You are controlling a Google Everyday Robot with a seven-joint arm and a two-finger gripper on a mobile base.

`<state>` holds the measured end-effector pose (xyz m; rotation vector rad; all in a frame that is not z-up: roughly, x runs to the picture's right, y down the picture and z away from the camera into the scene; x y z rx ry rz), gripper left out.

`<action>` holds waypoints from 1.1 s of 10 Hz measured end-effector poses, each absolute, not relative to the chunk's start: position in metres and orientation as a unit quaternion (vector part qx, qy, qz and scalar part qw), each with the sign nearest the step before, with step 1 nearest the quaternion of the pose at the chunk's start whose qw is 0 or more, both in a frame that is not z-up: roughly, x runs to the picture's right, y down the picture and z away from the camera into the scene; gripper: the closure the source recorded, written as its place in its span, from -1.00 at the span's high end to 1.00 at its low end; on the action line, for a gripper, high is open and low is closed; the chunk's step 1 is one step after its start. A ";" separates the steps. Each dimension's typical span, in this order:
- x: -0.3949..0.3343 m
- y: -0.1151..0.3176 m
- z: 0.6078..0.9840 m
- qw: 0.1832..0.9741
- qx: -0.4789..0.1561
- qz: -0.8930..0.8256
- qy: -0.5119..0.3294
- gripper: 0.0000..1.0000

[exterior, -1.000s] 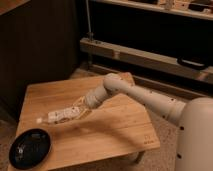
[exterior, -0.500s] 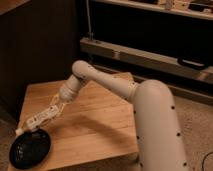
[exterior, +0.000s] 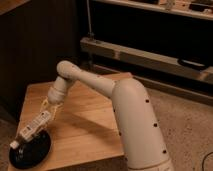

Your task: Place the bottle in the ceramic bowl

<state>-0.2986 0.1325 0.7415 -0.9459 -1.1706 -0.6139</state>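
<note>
The small white bottle [exterior: 30, 131] is tilted, with its cap end down at the lower left, right over the far-left part of the black ceramic bowl [exterior: 36, 153]. The bowl sits at the front left corner of the wooden table [exterior: 92, 125]. My gripper [exterior: 46, 113] is above and to the right of the bowl, shut on the bottle's upper end. I cannot tell whether the cap touches the bowl. The white arm reaches in from the lower right and bends at an elbow [exterior: 66, 70] above the table.
A dark wooden wall stands behind and left of the table. A metal shelf frame [exterior: 150, 57] runs along the back right, with a black cable [exterior: 191, 64] on it. Speckled floor [exterior: 190, 130] lies to the right of the table.
The arm has swung from the table's middle to the left. It carried the bottle to the front left corner, where it now hangs over the bowl.
</note>
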 end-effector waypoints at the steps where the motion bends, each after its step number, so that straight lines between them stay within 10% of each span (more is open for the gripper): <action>1: -0.294 0.138 0.740 0.686 -0.421 -0.284 -0.520 -1.00; 6: -0.298 0.156 0.740 0.731 -0.429 -0.341 -0.406 -0.97; 11: -0.282 0.156 0.747 0.747 -0.449 -0.279 -0.402 0.01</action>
